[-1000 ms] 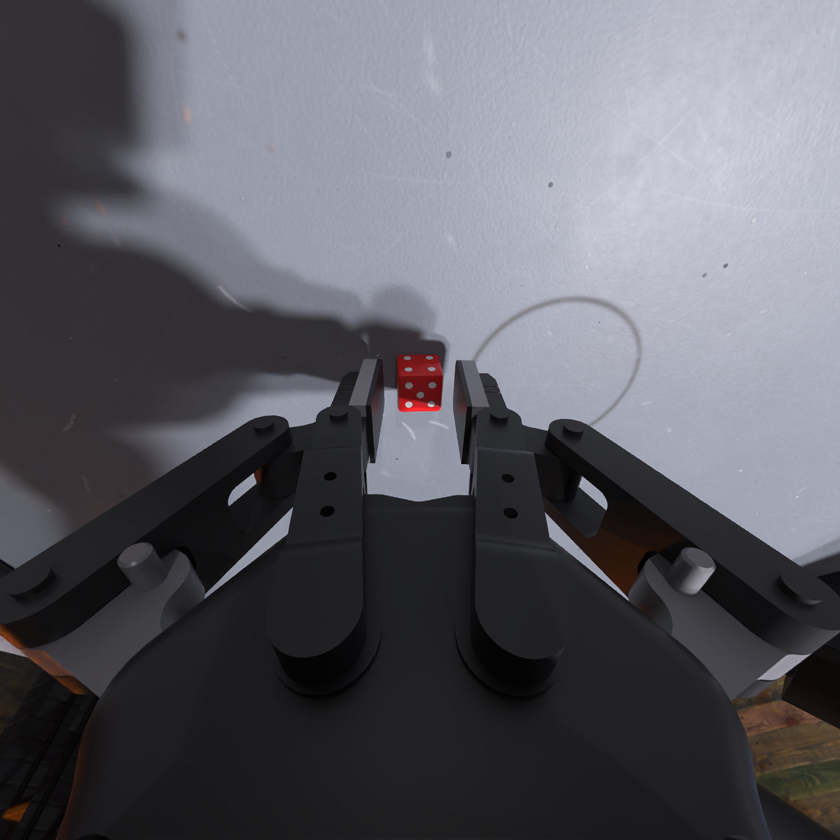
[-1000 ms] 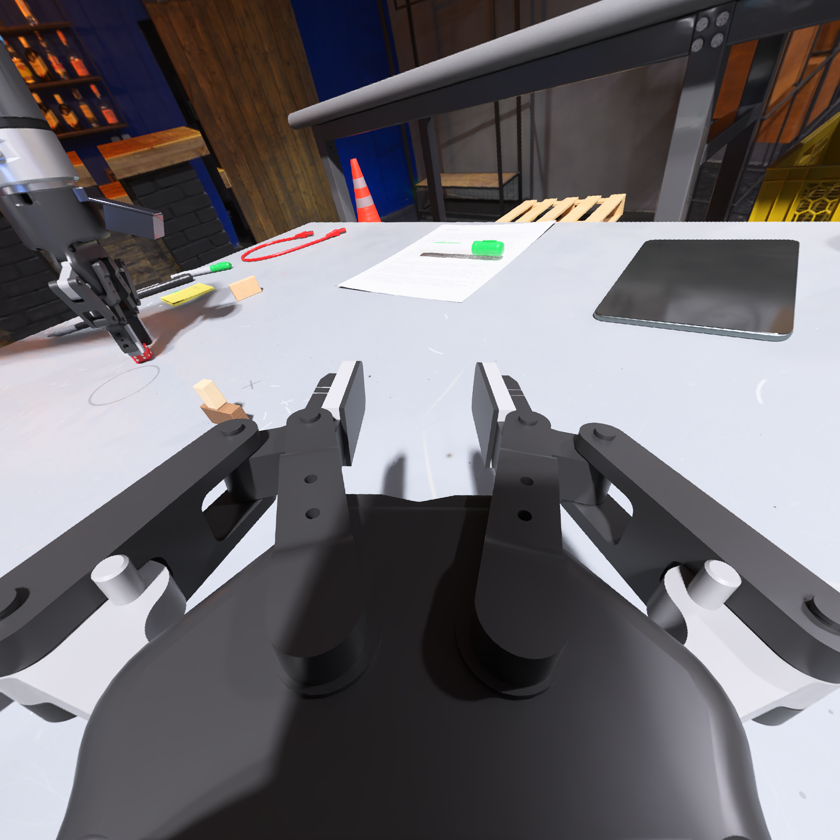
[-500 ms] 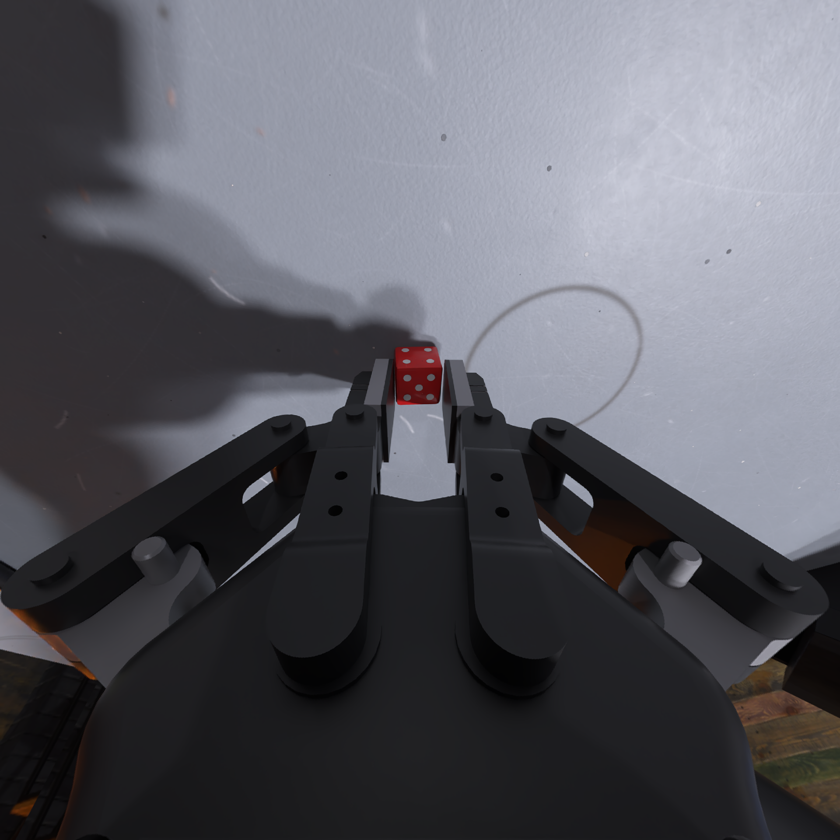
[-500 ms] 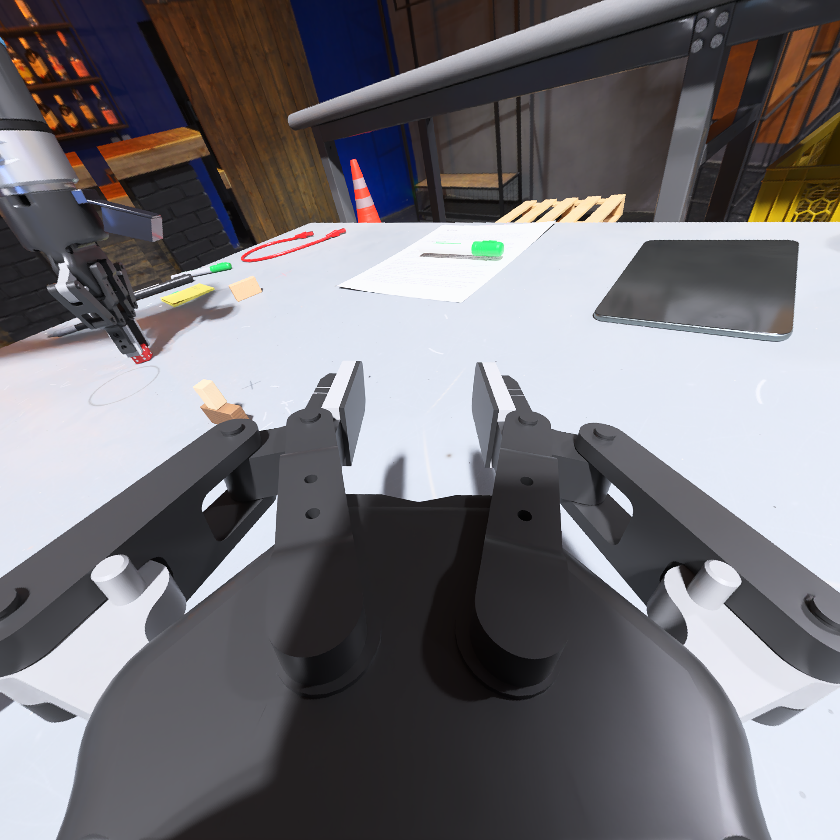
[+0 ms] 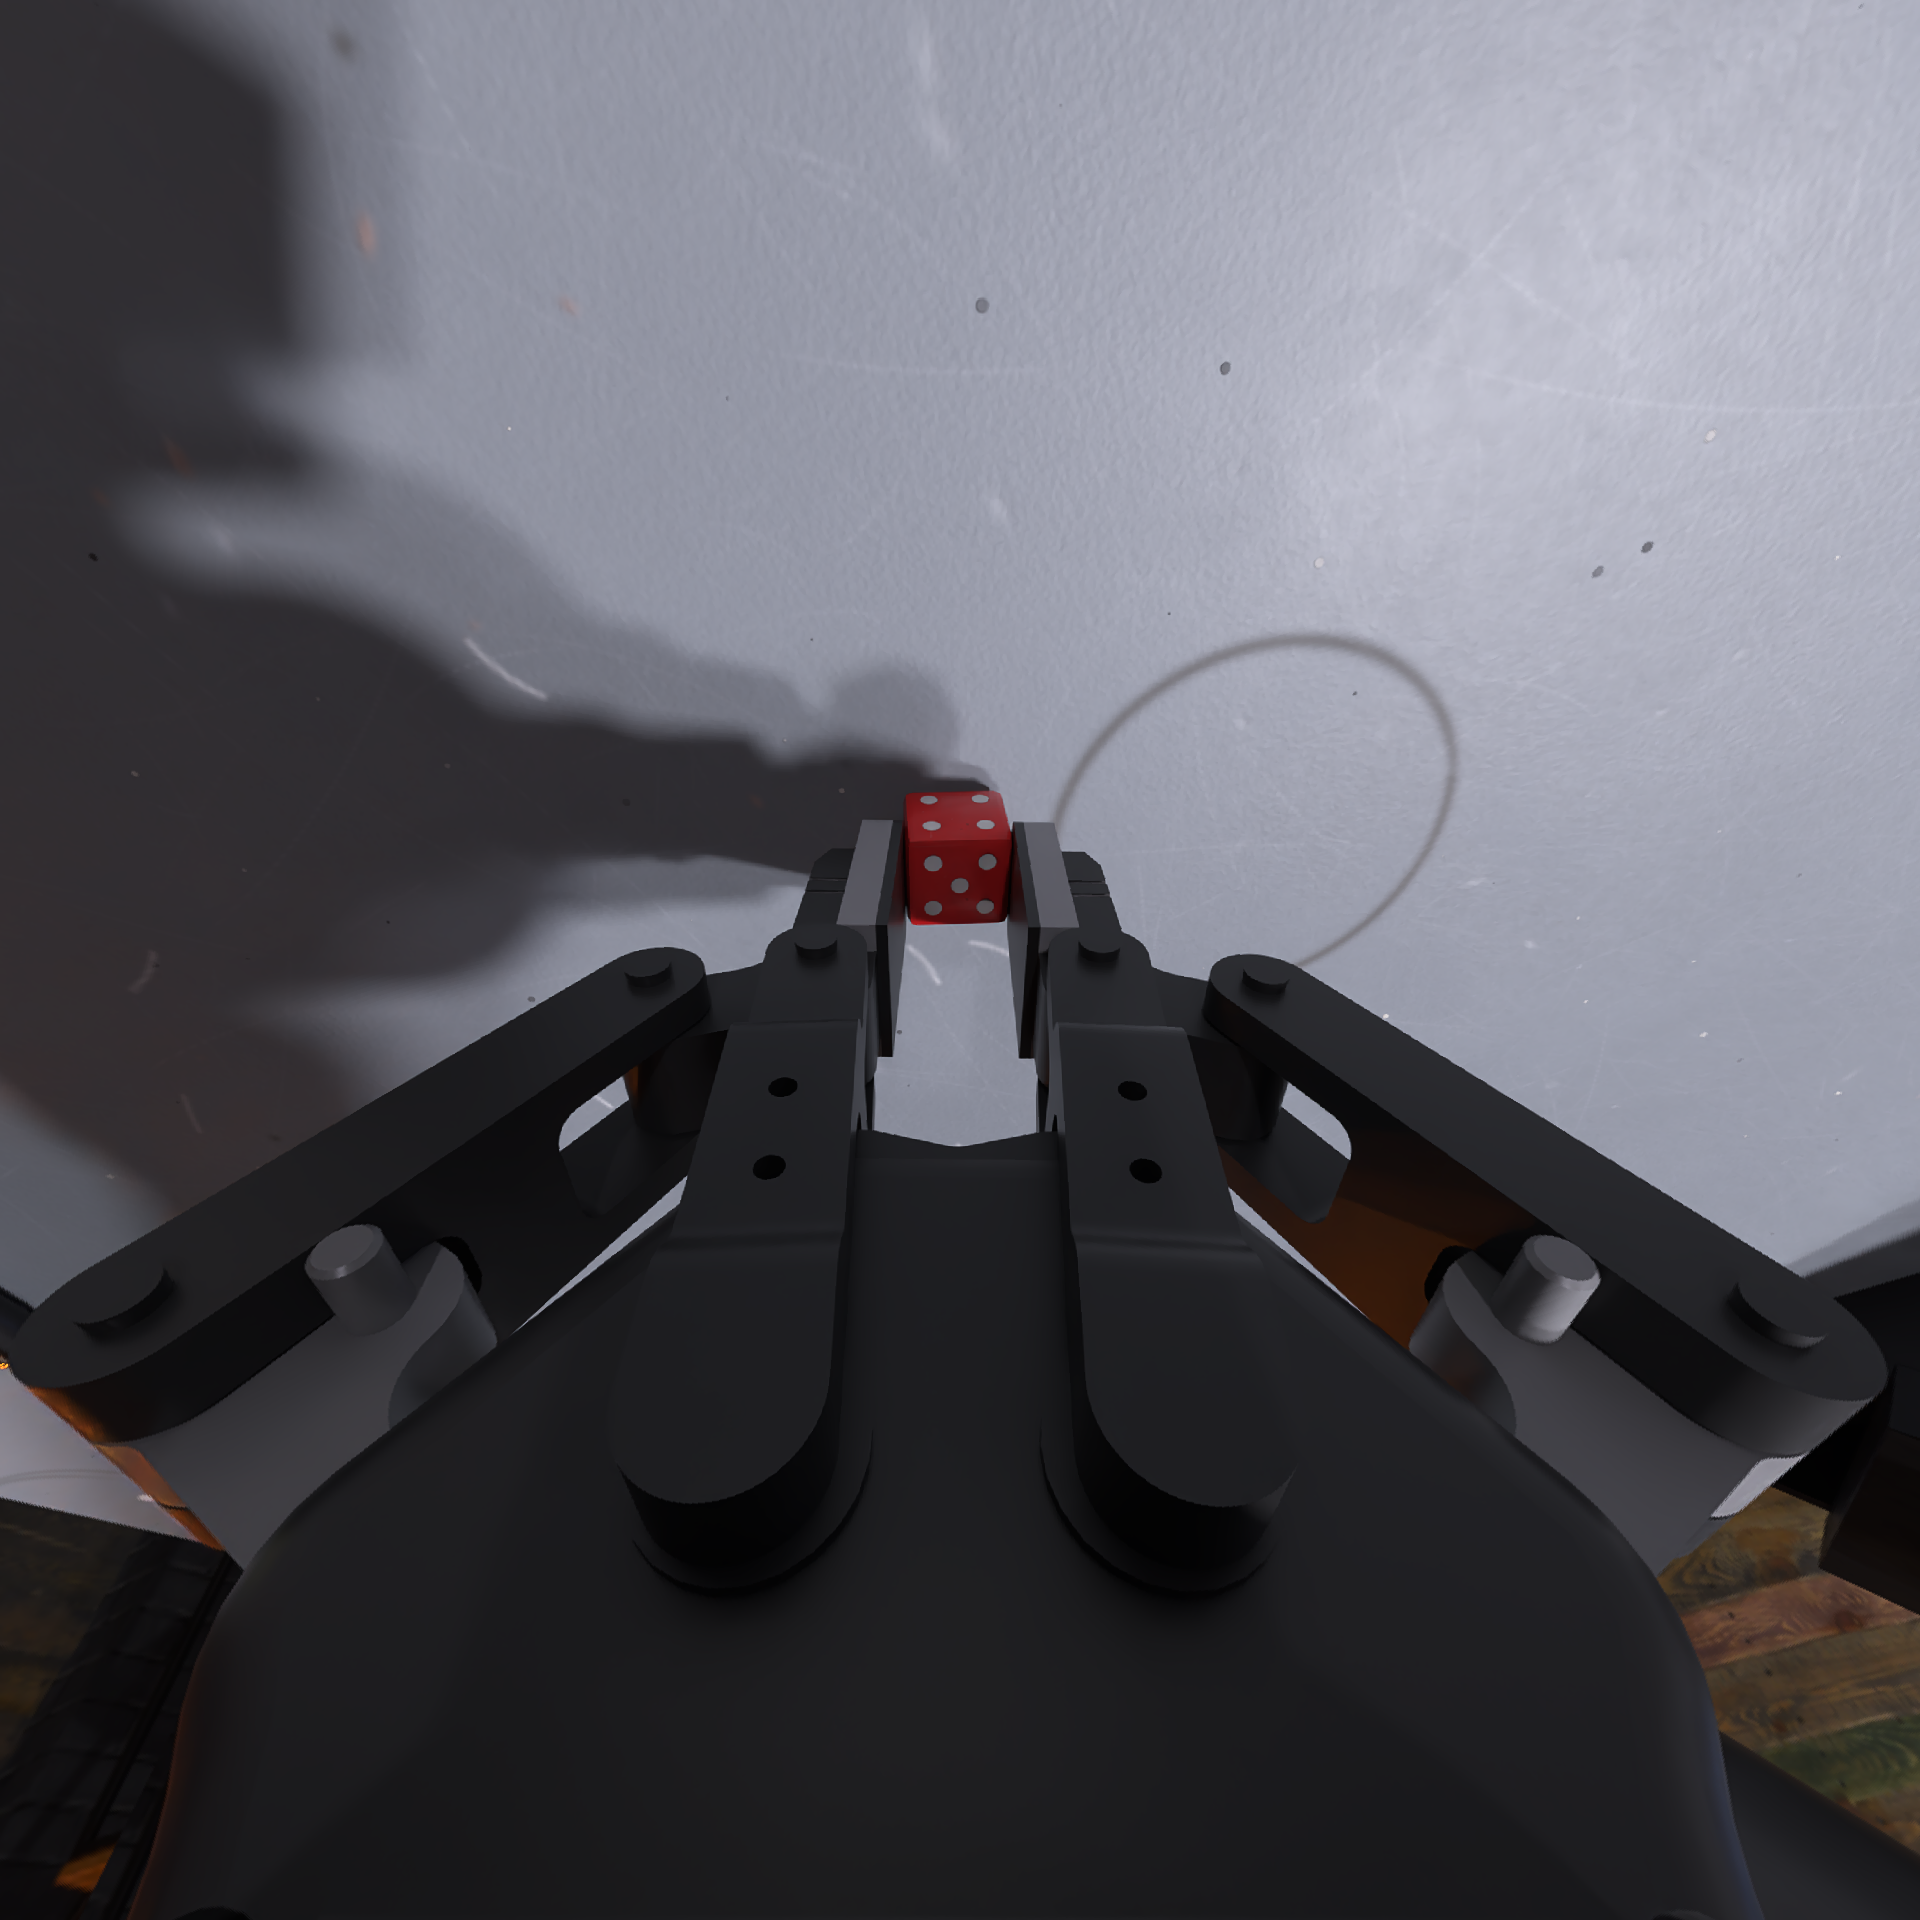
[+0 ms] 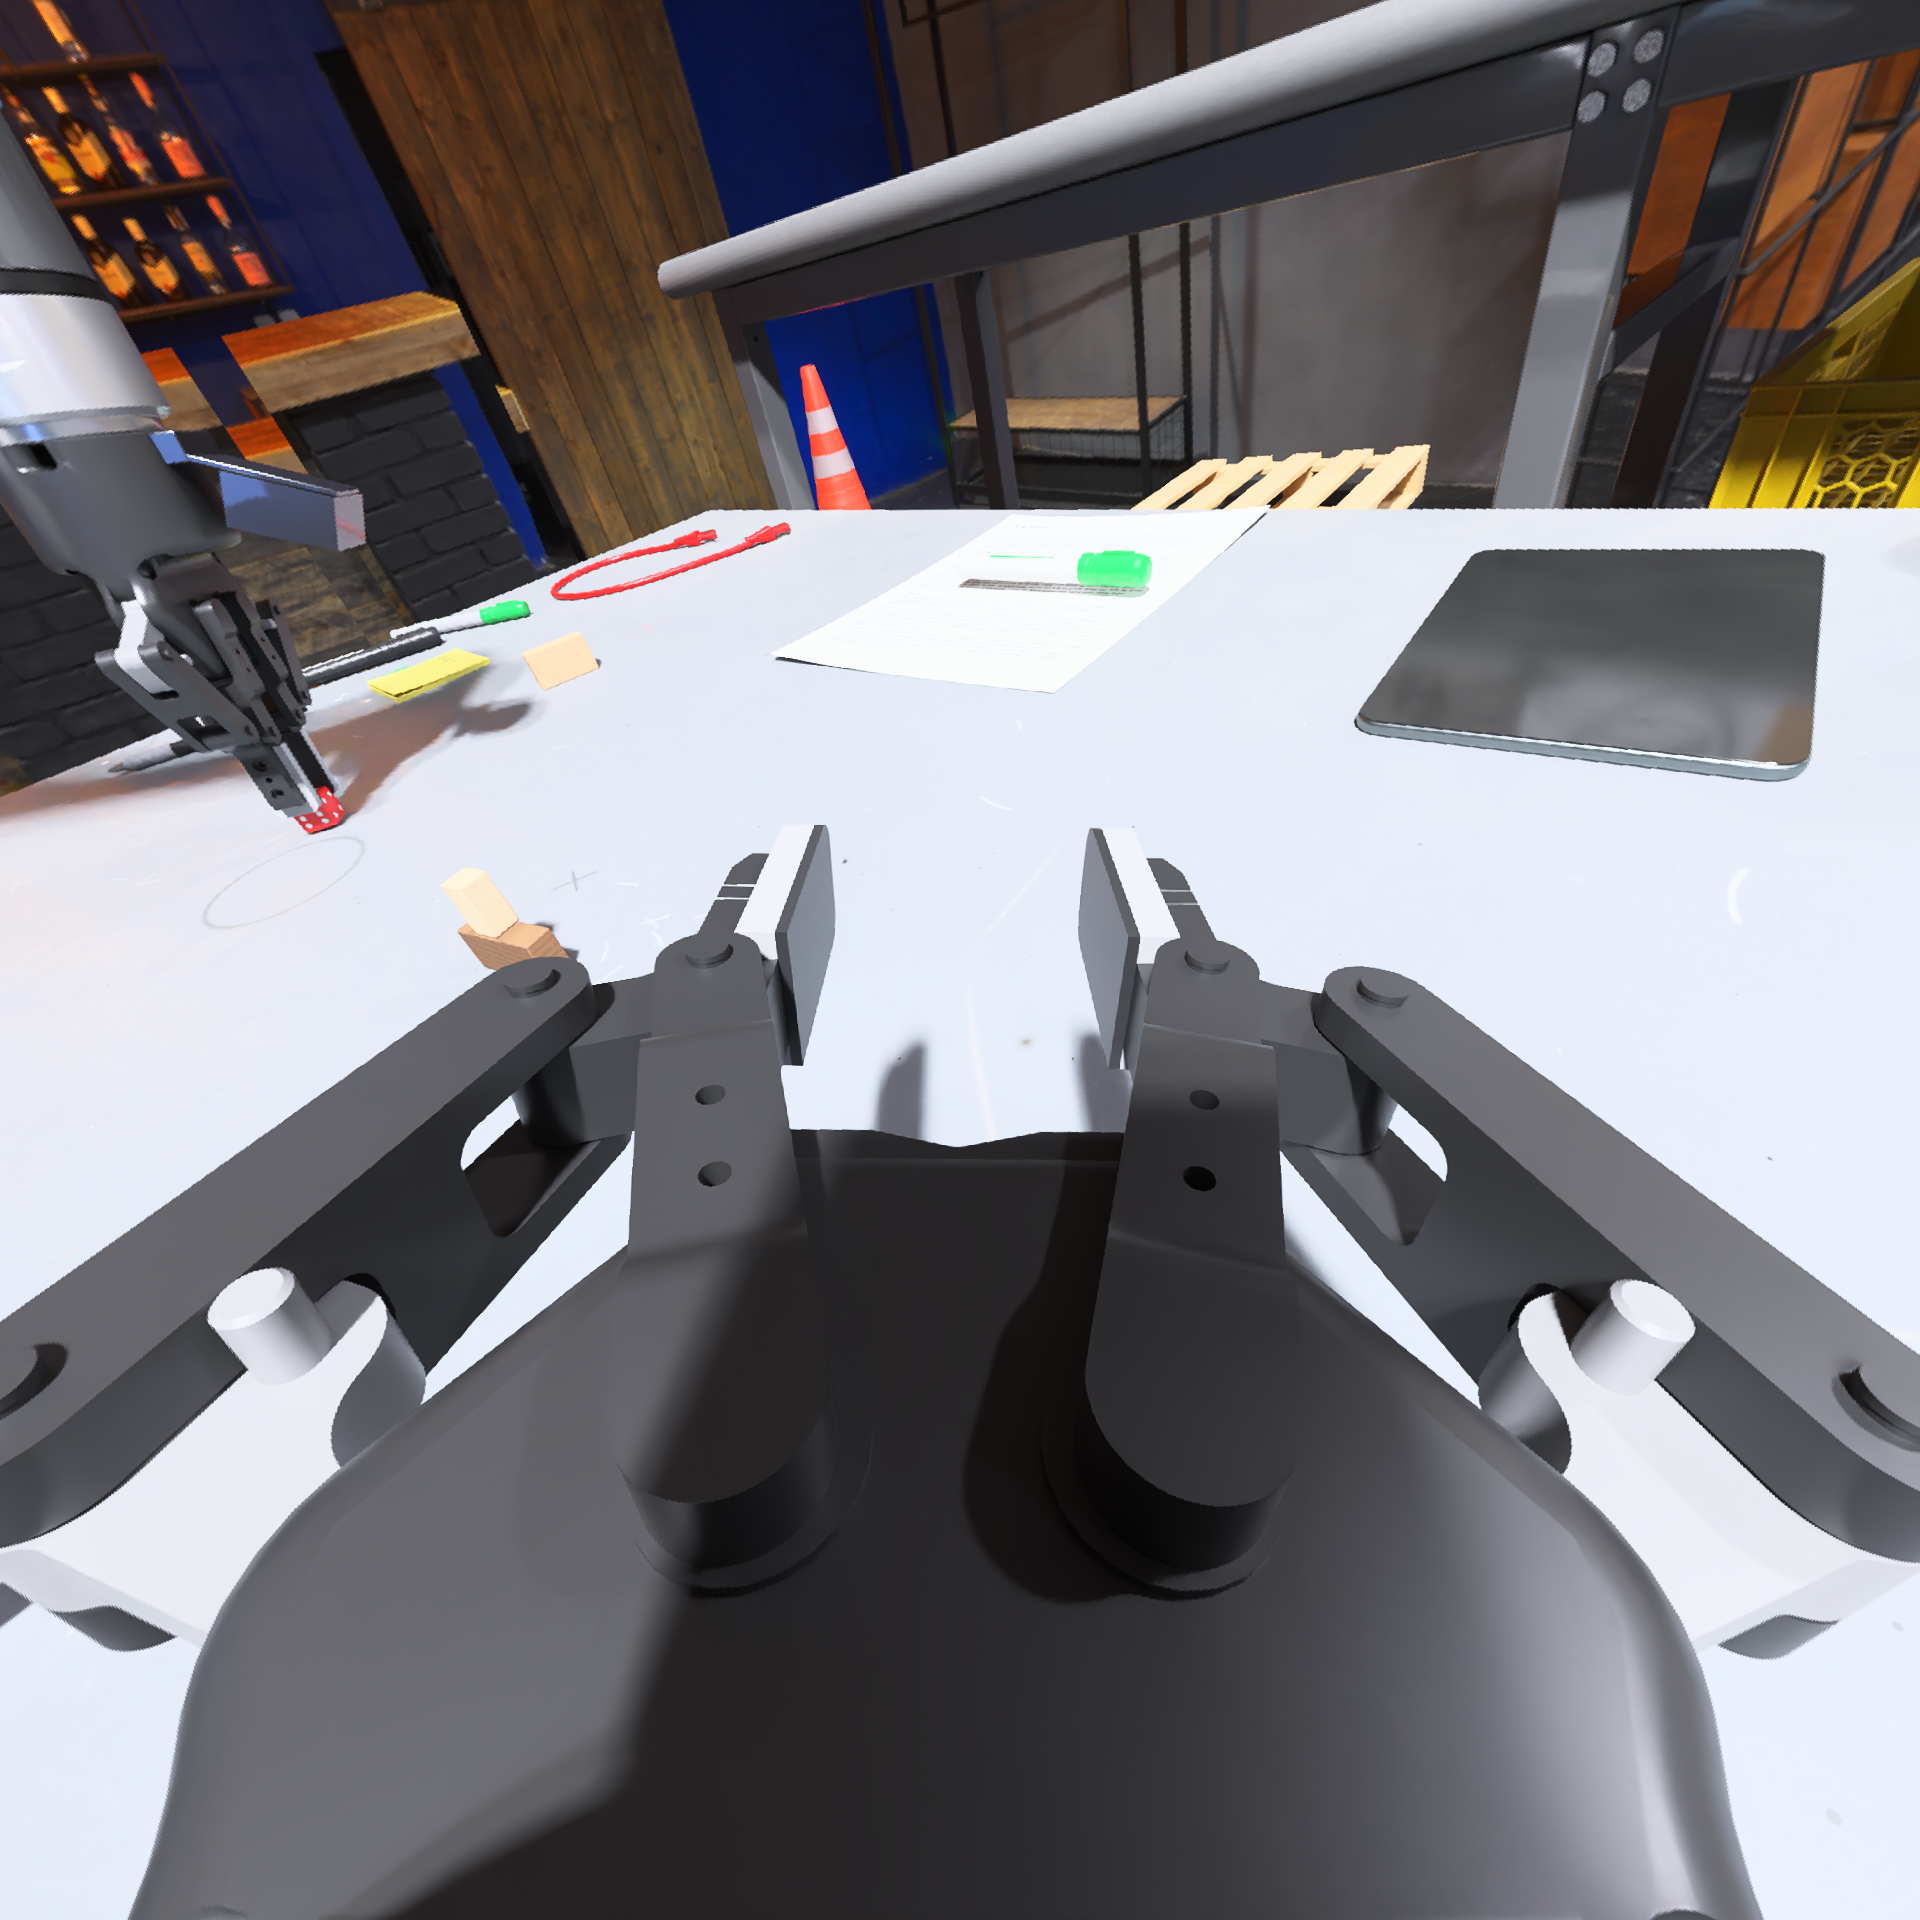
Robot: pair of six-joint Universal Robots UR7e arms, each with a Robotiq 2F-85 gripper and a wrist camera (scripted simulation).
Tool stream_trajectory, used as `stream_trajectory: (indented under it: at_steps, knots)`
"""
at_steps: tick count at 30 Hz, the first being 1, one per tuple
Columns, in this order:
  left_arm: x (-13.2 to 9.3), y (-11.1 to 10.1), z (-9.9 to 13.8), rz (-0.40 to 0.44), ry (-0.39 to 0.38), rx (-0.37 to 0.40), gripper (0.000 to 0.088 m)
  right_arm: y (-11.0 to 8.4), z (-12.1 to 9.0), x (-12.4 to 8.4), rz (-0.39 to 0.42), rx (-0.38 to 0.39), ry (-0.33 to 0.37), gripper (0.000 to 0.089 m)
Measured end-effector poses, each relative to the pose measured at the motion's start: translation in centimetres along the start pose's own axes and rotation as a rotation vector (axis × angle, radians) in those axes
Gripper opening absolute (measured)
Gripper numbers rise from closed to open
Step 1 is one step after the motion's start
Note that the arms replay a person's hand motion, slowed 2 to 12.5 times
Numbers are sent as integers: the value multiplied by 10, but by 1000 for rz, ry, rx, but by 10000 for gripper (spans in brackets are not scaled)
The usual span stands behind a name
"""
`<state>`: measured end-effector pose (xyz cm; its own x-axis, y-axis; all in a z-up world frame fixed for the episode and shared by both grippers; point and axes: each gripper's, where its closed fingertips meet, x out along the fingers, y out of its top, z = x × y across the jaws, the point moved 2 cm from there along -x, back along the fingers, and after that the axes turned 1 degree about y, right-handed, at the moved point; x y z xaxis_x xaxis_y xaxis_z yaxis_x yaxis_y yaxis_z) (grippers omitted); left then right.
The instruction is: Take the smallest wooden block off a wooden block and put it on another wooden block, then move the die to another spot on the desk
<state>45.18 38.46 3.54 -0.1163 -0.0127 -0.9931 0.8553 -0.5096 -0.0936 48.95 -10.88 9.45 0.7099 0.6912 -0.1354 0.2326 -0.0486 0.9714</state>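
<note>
A red die (image 5: 956,871) with white pips sits between my black left gripper (image 5: 956,883) pads on the pale grey desk (image 5: 1351,312), beside a thin dark ring (image 5: 1444,748). A pale small block (image 6: 480,900) tops a tan block (image 6: 514,943); red cable (image 6: 665,556), green marker (image 6: 1114,568), yellow note (image 6: 428,673).

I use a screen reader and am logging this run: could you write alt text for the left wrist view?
The black two-finger left gripper is shut on a small red die with white pips, one finger pad against each side, low over a scratched pale grey desk. A thin dark ring mark lies on the desk just right of the die, and the arm's shadow falls across the left.
</note>
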Motion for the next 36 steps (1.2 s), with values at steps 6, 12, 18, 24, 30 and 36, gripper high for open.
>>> stream_trajectory:
  at_steps: [6,12,18,24,30,36]
  knots:
    - [-3,2,1,28,5,9,181,0,0,0,0,1,0,432]
    - [-10,5,1,67,18,12,181,0,0,0,-1,2,1,432]
    - [-19,8,2,113,33,21,181,0,0,0,-2,2,1,432]
    - [-31,12,6,167,46,41,181,0,0,0,-3,1,0,432]
    - [-44,17,13,227,62,74,181,0,0,0,-3,-1,0,432]
    - [-59,23,20,299,85,107,181,-1,0,0,-4,-1,1,431]
